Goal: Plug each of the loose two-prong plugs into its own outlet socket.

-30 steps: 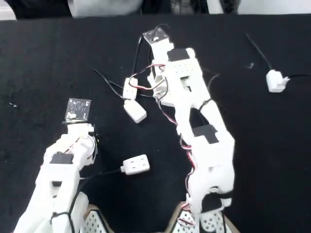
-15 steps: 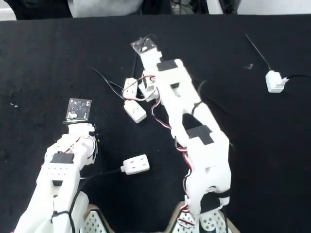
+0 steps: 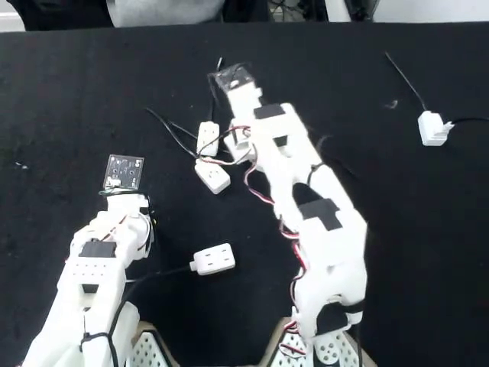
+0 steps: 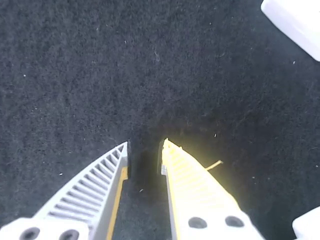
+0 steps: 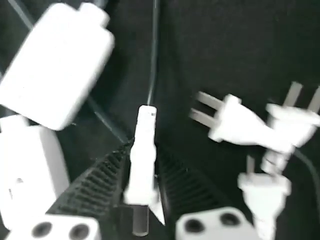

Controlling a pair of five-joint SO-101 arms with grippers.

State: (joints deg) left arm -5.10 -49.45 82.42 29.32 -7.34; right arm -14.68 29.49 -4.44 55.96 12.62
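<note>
1 wht plug (image 5: 141, 167) in R claw (image 5: 142, 149), 3 loose plugs (image 5: 235, 122) nr wht sockets (image 3: 213, 177).

Soft light from above leaves the black table (image 3: 428, 229) almost without shadows, while the white right arm (image 3: 306, 191) and plug (image 5: 142, 155) glare.

white plastic outlet block (image 3: 212, 260) lies up front between the two arms; two more white outlet blocks (image 3: 212, 176) sit close together behind it mid-table, slim white plug (image 5: 142, 175) pinched in the right gripper (image 5: 143, 148) just beside them; small white corded block (image 3: 433, 127) well off to the right
</note>
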